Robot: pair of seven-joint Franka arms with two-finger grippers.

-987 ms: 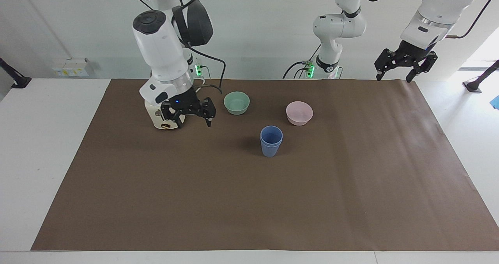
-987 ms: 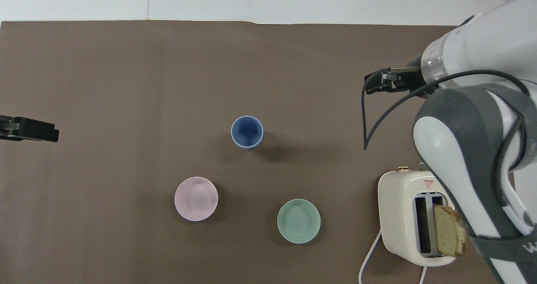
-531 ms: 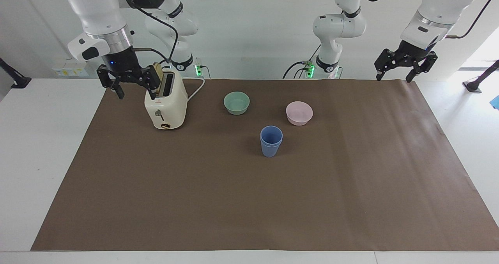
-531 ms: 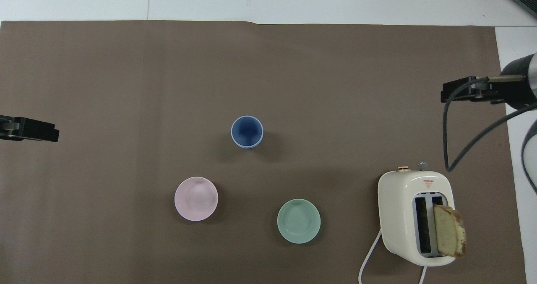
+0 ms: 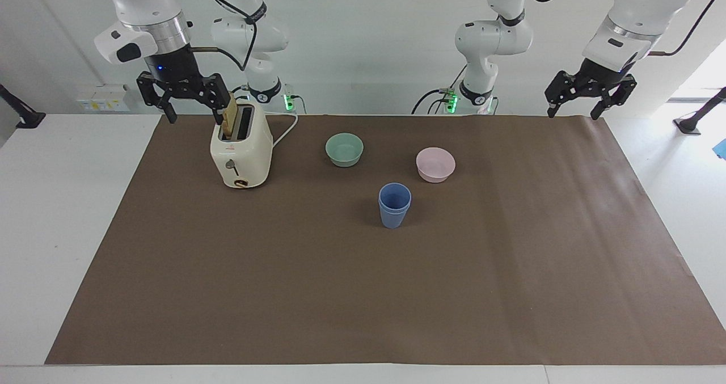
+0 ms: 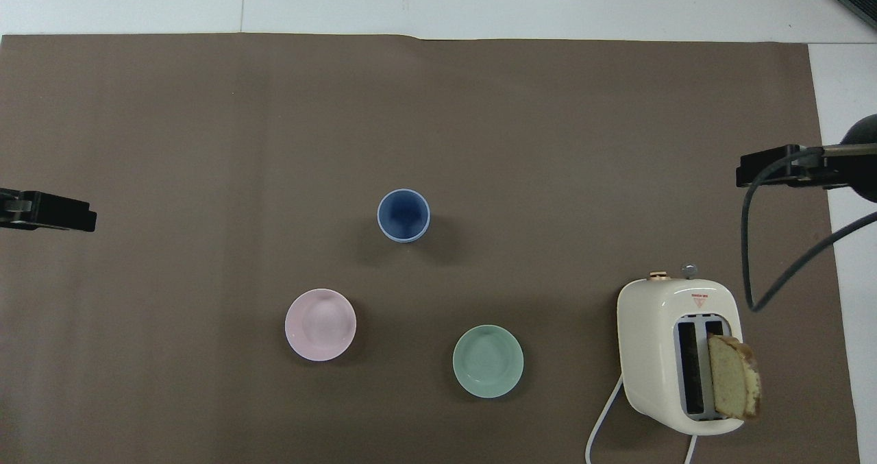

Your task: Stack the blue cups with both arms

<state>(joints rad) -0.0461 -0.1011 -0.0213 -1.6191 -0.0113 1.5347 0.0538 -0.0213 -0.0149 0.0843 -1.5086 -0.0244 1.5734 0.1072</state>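
A brown mat (image 5: 363,293) covers a white table (image 5: 68,214) before a pale wall. The blue cups (image 5: 394,205) stand nested mid-mat, farther from the robots than the pink bowl (image 5: 435,164) and green bowl (image 5: 343,149). Only the upper cup's interior shows from overhead. The right gripper (image 5: 181,92), released and empty, hangs over the mat edge beside the toaster (image 5: 241,151). The left gripper (image 5: 587,92), also released, hangs over the opposite mat corner; overhead crops it
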